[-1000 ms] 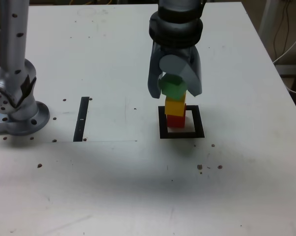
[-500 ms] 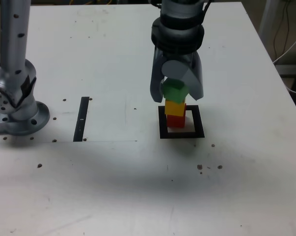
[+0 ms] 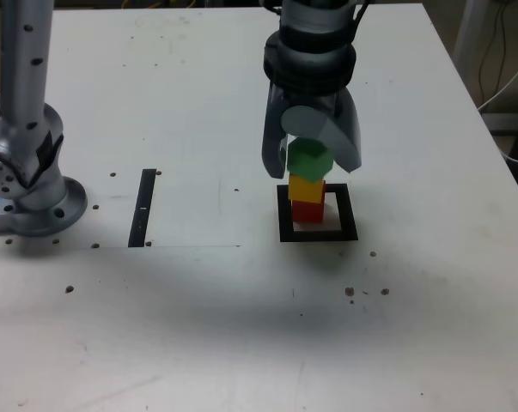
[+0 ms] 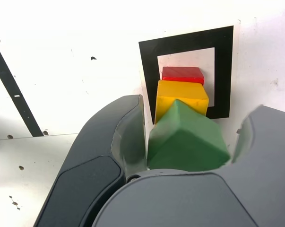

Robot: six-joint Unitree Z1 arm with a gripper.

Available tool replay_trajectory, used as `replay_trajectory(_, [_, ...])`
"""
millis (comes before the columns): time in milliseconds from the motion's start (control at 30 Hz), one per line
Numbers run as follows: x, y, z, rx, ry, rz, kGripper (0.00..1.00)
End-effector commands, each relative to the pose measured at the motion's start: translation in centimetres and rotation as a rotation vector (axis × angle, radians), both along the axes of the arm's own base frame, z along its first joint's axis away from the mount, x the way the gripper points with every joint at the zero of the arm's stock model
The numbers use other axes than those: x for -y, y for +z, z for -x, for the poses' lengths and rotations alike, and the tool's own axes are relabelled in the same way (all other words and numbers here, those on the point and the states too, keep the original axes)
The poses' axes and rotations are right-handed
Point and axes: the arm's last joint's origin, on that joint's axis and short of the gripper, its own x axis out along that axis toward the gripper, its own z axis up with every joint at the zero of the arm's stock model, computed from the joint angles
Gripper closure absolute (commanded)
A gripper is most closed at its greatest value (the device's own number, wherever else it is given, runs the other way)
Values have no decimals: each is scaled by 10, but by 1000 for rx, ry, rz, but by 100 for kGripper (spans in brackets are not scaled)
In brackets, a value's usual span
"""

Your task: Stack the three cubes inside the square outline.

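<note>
White table [image 3: 198,326] carries no readable writing. I see my pincer [image 3: 310,163] parted around the green cube [image 3: 309,160], which sits atop yellow [image 3: 307,188] and red [image 3: 307,211] in the square outline [image 3: 319,233].

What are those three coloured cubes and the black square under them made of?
Green cube, yellow cube and red cube: probably painted wood or plastic, with matte, even colour and crisp edges. Black square: seemingly flat tape or print, lying flush on the table.
</note>
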Motion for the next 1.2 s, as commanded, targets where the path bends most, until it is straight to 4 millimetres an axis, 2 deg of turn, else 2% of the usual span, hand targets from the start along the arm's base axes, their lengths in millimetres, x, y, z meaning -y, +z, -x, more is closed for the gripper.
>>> replay_trajectory(0, [-1,0,0,0,2,-3,1])
replay_trajectory(300, [-2,4,5,-3,6,-6,1])
replay_trajectory(500, [-4,19,19,-2,7,-17,1])
replay_trajectory(633, [-7,39,39,4,5,-18,1])
replay_trajectory(800, [-13,58,74,1,-10,-16,1])
replay_trajectory(1000, [-21,60,110,-28,-12,3,1])
replay_trajectory(1167, [-23,47,139,-86,5,39,1])
